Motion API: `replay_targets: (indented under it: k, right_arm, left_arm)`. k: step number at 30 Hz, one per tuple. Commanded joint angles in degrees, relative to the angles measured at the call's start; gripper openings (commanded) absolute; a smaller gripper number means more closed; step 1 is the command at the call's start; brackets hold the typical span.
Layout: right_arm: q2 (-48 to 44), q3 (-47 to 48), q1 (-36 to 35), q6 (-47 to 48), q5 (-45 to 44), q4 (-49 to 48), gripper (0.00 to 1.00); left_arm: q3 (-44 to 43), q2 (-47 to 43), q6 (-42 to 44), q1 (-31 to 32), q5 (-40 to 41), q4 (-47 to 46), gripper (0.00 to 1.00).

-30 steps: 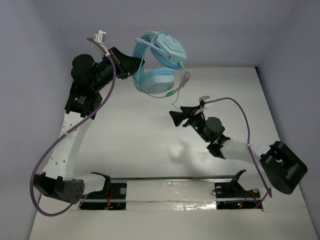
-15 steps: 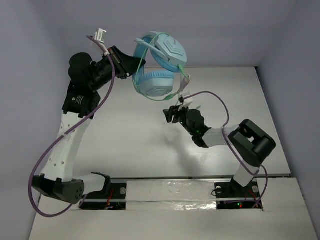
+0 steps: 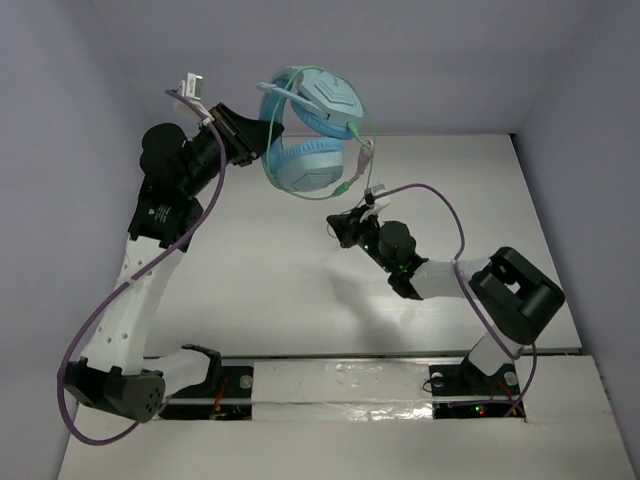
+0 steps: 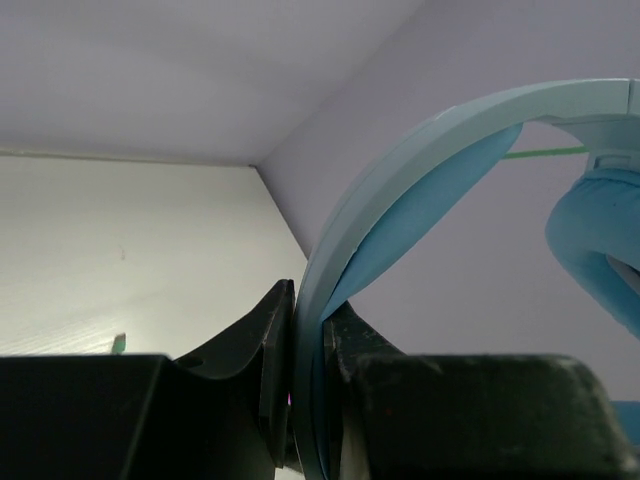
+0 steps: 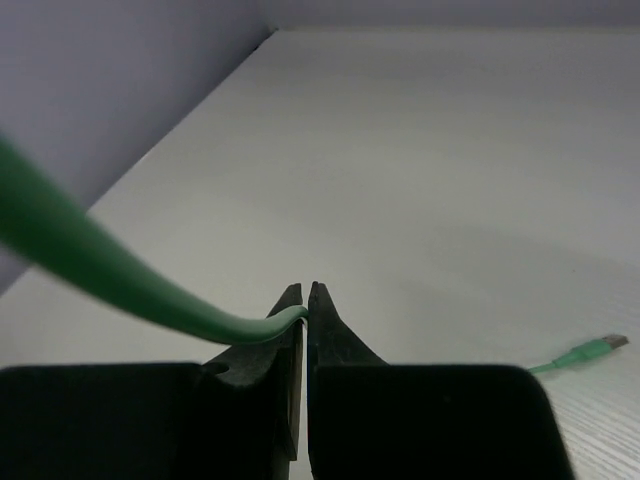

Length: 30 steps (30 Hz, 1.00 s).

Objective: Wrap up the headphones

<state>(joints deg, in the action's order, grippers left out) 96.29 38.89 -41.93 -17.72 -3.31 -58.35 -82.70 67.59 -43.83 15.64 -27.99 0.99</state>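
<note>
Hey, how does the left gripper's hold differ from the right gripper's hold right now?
The left gripper clamps the broad blue headband; the right gripper pinches the thin green cable. The left gripper's jaws stand slightly apart around the band; the right gripper's nearly meet. Both are shut on parts of the headphones.

I'm watching my left gripper point(image 4: 308, 305) pinching, with its black jaws closed tight, the pale blue plastic headband point(image 4: 470, 115) of the light blue over-ear headphones point(image 4: 395, 215), which is arcing up toward two o'clock. A padded blue earcup point(image 4: 598, 240) is hanging at three o'clock, a thin green cable point(image 4: 545, 153) is crossing just above it, and the white table point(image 4: 130, 240) is lying at nine o'clock.
</note>
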Motion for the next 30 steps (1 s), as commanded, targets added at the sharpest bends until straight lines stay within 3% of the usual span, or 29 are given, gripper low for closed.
replay_targets:
  k: [1,6,12,18,20,24,30]
  right_arm:
    - [-5.14,0.04,-3.07,-3.64,0.95,2.08,0.00]
    - [-9.53,5.57,-14.04,-6.28,-0.38,21.40,0.00]
    - [-13.23,10.14,-24.41,-7.51,-0.81,41.01,0.00]
    - [-19.03,15.67,-27.76,-6.63,-5.04,58.77,0.00]
    - [-19.65,18.31,-28.29,-5.76,-3.37,66.74,0.00]
    - [-21.31,26.13,-30.05,-4.35,-8.37,79.68,0.00]
    - [-24.57,35.19,-30.05,-2.24,-12.41,93.31,0.00]
  left_arm:
    - [4.28,-3.43,-5.29,-0.35,11.88,-11.17,0.00]
    - [10.97,-2.47,-5.21,-0.35,31.54,-16.80,0.00]
    - [17.56,0.43,-3.11,0.96,40.98,-19.53,0.00]
    - [24.59,-0.09,3.05,4.57,51.08,-19.80,0.00]
    - [26.78,0.00,4.10,7.29,53.46,-20.06,0.00]
    - [30.57,-0.01,8.57,13.79,61.97,-20.94,0.00]
    - [34.97,1.57,13.33,18.28,63.67,-21.30,0.00]
